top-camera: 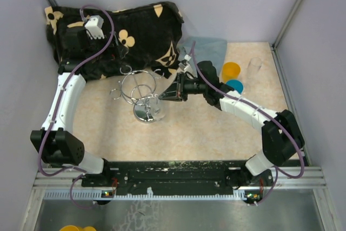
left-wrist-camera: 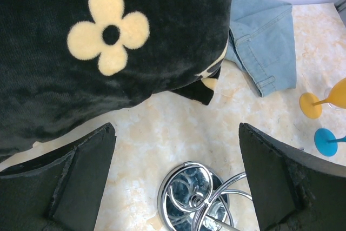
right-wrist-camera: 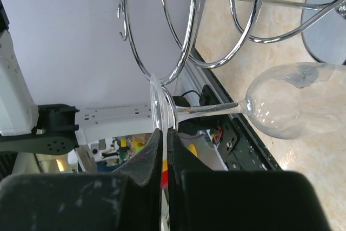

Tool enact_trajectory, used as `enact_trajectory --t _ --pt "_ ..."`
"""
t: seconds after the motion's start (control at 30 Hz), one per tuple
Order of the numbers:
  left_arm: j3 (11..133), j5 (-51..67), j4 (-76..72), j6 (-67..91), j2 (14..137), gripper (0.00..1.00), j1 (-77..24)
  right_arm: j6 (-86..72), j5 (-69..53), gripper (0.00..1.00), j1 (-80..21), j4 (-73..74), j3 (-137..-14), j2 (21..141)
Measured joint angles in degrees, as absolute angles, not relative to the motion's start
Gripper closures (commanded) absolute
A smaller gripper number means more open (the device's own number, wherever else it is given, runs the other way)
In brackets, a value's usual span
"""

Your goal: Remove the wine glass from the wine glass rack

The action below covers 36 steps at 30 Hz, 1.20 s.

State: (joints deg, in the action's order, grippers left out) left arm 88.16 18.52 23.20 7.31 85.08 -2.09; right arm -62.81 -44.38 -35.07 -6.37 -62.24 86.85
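Note:
The wine glass rack (top-camera: pixel 138 86), silver chrome wire with a shiny round base (top-camera: pixel 146 113), stands mid-table. A clear wine glass (right-wrist-camera: pixel 296 103) hangs by its foot in one wire loop (right-wrist-camera: pixel 189 36), bowl out toward the table. My right gripper (right-wrist-camera: pixel 165 139) is shut on the thin edge of the glass's foot (right-wrist-camera: pixel 160 106); in the top view it (top-camera: pixel 165 97) sits just right of the rack. My left gripper (left-wrist-camera: pixel 177 133) is open and empty, over the front of the pillow; in the top view it (top-camera: pixel 120 55) is behind the rack.
A black pillow with cream flowers (top-camera: pixel 124 31) lies at the back left, a folded denim cloth (top-camera: pixel 208 50) beside it. An orange cup (top-camera: pixel 231 71), a teal one (top-camera: pixel 234 86) and a clear glass (top-camera: pixel 254 66) stand at the right. Walls enclose the table on three sides.

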Motion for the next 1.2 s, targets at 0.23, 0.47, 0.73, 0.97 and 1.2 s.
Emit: enact_trajectory --t 0.23,0.47,0.73,0.97,1.2 --pt "88.2 18.7 23.2 7.5 85.3 0.0 -2.1 -64.0 -44.9 1.0 -34.9 -8.1 -61.4 86.2" --pt "88.2 18.7 23.2 7.5 85.5 0.0 -2.1 -64.6 -45.3 1.0 -34.8 -9.1 -61.0 86.2" --pt "88.2 18.7 23.2 7.5 85.5 0.0 -2.1 -64.5 -45.8 1.0 -34.8 -9.5 -61.0 86.2" --pt "88.1 18.7 23.2 7.5 85.5 0.0 -2.1 -64.2 -46.6 1.0 -34.8 -9.2 -61.0 86.4" --pt "88.1 18.7 23.2 7.5 85.5 0.0 -2.1 -64.3 -47.6 1.0 -34.8 -9.4 -61.0 86.4"
